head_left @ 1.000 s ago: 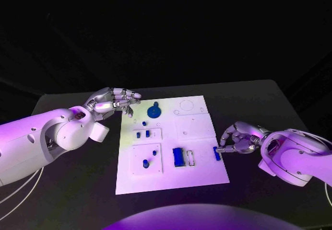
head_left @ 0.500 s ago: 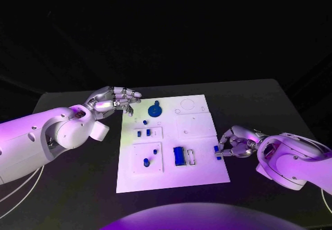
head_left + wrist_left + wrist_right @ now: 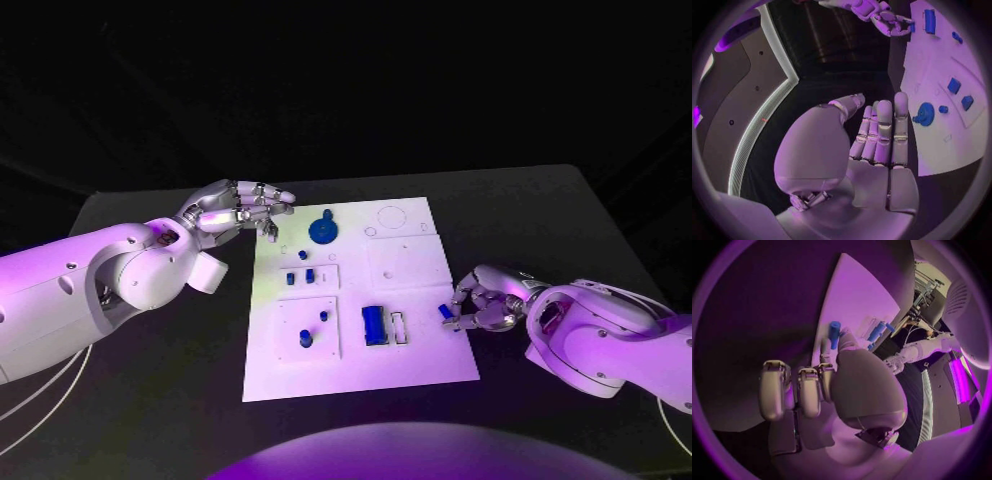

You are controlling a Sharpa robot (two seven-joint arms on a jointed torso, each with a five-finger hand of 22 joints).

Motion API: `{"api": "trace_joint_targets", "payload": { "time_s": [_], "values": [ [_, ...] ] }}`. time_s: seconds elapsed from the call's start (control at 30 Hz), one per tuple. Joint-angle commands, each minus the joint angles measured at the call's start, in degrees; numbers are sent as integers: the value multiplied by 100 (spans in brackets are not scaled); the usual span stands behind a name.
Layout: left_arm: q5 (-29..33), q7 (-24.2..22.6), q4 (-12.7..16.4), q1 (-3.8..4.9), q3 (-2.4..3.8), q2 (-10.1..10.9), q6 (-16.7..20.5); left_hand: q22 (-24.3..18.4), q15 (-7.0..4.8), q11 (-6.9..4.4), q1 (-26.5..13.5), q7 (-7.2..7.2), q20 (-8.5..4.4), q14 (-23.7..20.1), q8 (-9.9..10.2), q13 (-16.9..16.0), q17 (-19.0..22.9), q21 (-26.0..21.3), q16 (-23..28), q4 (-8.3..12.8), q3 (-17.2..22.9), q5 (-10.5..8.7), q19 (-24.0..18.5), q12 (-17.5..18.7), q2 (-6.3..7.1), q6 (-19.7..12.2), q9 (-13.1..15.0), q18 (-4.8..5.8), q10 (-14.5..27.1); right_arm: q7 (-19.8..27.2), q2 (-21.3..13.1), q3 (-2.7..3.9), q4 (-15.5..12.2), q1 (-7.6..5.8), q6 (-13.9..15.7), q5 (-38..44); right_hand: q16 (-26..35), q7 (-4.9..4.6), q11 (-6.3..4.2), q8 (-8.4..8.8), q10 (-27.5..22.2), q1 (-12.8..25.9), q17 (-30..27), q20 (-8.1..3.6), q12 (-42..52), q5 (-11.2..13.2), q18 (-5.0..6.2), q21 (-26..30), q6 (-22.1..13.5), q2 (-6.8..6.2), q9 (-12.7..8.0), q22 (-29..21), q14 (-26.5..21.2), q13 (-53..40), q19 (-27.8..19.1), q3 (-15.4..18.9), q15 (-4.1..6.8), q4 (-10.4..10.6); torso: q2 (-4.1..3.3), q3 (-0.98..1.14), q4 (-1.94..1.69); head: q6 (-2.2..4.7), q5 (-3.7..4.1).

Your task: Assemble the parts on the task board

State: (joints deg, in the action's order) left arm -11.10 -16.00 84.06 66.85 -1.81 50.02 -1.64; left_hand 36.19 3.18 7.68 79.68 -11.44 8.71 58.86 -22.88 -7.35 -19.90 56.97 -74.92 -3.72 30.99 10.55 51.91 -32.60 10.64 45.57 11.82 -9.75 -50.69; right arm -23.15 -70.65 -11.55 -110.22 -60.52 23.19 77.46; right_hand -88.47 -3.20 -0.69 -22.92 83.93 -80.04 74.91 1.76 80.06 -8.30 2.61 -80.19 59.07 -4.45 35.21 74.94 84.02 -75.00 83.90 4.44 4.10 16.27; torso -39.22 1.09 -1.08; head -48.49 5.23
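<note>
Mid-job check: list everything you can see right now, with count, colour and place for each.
Table: one, black, under everything.
Task board: one, white, middle of the table.
Round part: one, blue, at the board's far end, near the left hand.
Long part: one, blue, near the board's middle, beside an outlined slot.
Small parts: several, blue, scattered on the board's left half; exact count unclear.
Held part: one, blue, pinched at the right hand's fingertips by the board's right edge.
Left hand: one, silver, at the board's far left corner, fingers nearly straight, holding nothing.
Right hand: one, silver, at the board's right edge.
</note>
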Motion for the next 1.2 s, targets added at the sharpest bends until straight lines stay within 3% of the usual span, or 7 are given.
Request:
{"api": "trace_joint_targets", "payload": {
  "time_s": [0.03,0.43,0.7,0.9,1.17,1.2],
  "values": [
    [11,-42,21,1,3,1,-67,-6,30,0,-31,-9,24,0,-37,10,7,-22,20,15,31,34,18,-40,1,-45,10,-85,27,-159,69,-26,57,66,-152,331,24,22,-56,77,263,-206,1025,-9,13,-33,-68,-34,27,8,-16,1250,499,-927,317,-86,60,-10,-2,-5,-2,-5,-4],
    [11,-29,42,1,3,23,-78,-6,30,0,-31,-9,24,0,-37,10,7,-22,20,15,31,34,18,-40,1,-45,10,-85,27,-364,265,-26,128,153,-180,774,25,39,-79,302,255,-855,1037,-38,-8,-55,-73,-46,154,-145,-52,1255,501,-928,323,-1014,82,23,3,-7,-6,-10,-26],
    [10,-21,48,1,3,33,-78,-11,27,-4,-41,-6,23,-1,-54,10,8,-26,16,16,37,31,19,-59,-4,-44,15,-85,19,-478,266,-25,30,163,-121,812,26,43,-81,366,256,-786,1039,-39,-13,-53,-74,-51,178,-181,-56,1257,502,-928,327,-1338,84,14,4,-8,6,0,-34],
    [8,-19,43,1,3,24,-80,-11,27,-4,-41,-6,23,-1,-54,10,8,-26,16,16,37,31,19,-59,-4,-44,15,-85,19,-464,216,-22,-165,149,100,597,16,64,-100,401,276,-685,1066,-52,16,-50,-87,-119,190,-157,-30,1275,508,-946,350,-1700,99,8,8,-5,2,-1,-36],
    [7,-16,40,1,3,11,-79,-11,25,-6,-37,-5,23,-1,-60,10,9,-26,16,21,42,33,20,-66,-7,-42,17,-85,15,-377,194,-20,-378,47,347,130,5,70,-105,397,302,-347,1097,-63,47,-40,-98,-175,168,-200,75,1290,515,-966,369,-2182,106,-3,3,-11,1,-4,-46],
    [6,-15,40,1,3,10,-80,-11,25,-6,-37,-5,23,-1,-60,10,9,-26,16,21,42,33,20,-66,-7,-42,17,-85,15,-344,199,-20,-397,40,391,81,0,63,-103,386,312,-174,1108,-57,62,-37,-104,-203,171,-205,112,1297,518,-976,378,-2289,111,4,4,-12,1,-5,-48]
  ]
}}
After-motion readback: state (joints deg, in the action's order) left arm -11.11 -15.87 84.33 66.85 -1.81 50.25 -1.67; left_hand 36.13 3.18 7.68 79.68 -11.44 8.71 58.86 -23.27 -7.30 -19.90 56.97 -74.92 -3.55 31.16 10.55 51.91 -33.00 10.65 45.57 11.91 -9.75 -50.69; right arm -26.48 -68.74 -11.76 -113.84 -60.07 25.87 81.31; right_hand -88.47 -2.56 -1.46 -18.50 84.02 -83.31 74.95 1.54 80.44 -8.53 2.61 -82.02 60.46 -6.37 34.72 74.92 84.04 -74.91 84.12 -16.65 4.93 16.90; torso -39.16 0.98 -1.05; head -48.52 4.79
